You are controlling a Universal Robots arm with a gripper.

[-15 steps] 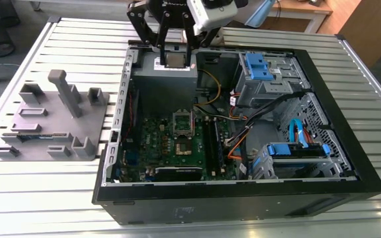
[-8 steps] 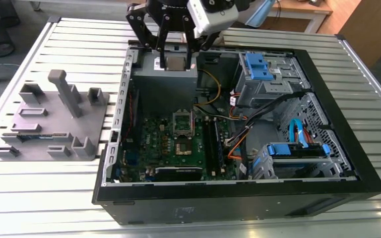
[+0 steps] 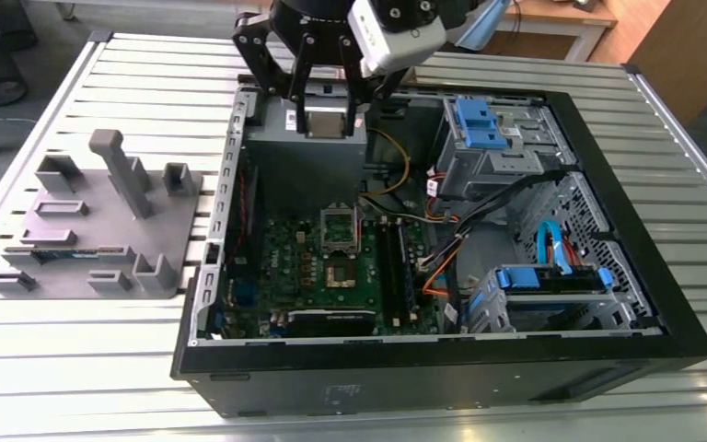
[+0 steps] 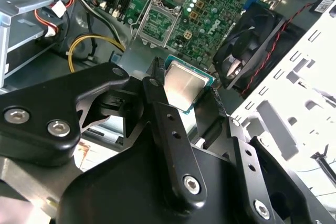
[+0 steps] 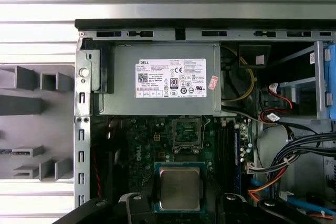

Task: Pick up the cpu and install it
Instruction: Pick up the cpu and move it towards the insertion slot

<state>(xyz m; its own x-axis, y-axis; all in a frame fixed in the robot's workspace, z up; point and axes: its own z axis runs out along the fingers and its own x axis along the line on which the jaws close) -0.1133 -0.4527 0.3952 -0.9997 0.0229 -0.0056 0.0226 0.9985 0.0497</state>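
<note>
My gripper [image 3: 325,109] hangs over the far end of the open computer case, shut on the cpu [image 3: 327,123], a small square chip with a silvery top. In both wrist views the cpu [image 4: 185,83] [image 5: 179,186] sits flat between the black fingers [image 4: 157,103], clamped at two opposite edges. It is held in the air above the grey power supply [image 5: 157,87]. The motherboard's cpu socket [image 3: 339,230] [image 5: 187,133] [image 4: 160,22] lies below and nearer the case's middle, with its metal frame showing.
The black case wall [image 3: 452,368] rings the motherboard [image 3: 317,276]. Blue drive cages [image 3: 482,124] and loose cables [image 3: 452,249] crowd the exterior view's right. A case fan [image 4: 252,40] sits by the board. A grey parts fixture [image 3: 96,230] lies on the slatted table.
</note>
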